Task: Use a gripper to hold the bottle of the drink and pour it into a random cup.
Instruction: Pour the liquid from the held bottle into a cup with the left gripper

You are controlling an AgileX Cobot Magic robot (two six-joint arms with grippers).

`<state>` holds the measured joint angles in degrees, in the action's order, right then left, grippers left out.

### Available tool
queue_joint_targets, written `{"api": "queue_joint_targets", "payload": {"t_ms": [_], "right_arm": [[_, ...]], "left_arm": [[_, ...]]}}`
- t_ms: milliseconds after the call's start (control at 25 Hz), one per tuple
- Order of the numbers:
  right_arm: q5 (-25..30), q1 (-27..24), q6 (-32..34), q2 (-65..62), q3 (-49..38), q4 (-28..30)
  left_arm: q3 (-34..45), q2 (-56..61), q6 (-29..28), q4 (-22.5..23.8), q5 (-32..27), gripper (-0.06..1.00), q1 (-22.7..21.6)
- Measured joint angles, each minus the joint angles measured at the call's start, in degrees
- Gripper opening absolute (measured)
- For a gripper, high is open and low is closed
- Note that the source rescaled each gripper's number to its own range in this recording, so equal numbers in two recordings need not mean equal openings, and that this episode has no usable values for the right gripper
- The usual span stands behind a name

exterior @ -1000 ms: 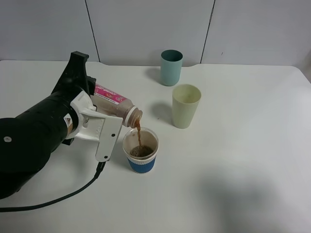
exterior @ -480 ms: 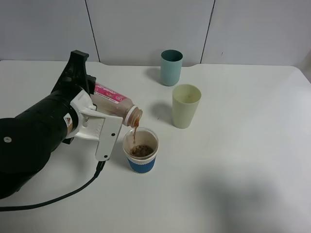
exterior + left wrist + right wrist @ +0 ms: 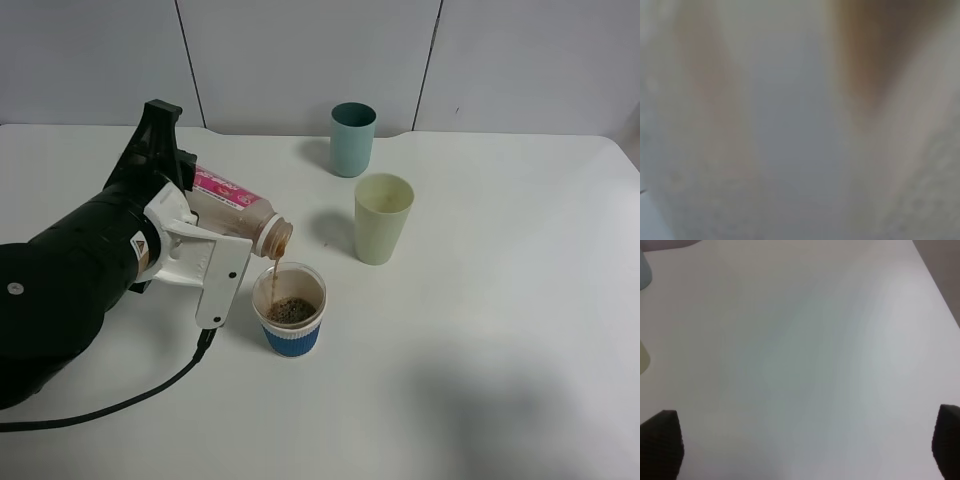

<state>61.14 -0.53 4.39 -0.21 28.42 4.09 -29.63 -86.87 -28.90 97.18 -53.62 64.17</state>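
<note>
**Bottle tilted over the blue cup**

At centre left of the high view, the left gripper (image 3: pixel 205 235) has its fingers (image 3: pixel 215 272) clamped on the bottle (image 3: pixel 240 212). The bottle is tilted mouth-down, and a thin brown stream falls into the blue cup (image 3: pixel 290 318) on the table (image 3: pixel 480 300). The right gripper (image 3: pixel 805 445) has its fingers wide apart.

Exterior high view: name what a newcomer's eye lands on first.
The bulky black left gripper at left holds the tilted bottle, a thin brown stream falling into the blue-sleeved cup beneath its neck. Behind stand a pale green cup and a teal cup, untouched.
</note>
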Motion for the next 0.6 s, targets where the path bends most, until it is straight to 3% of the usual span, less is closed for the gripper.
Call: {"api": "queue_joint_targets", "payload": {"t_ms": [600], "right_arm": [[0.0,0.0,0.0,0.0,0.0,0.0]], "left_arm": [[0.0,0.0,0.0,1.8,0.0,0.00,0.0]]}}
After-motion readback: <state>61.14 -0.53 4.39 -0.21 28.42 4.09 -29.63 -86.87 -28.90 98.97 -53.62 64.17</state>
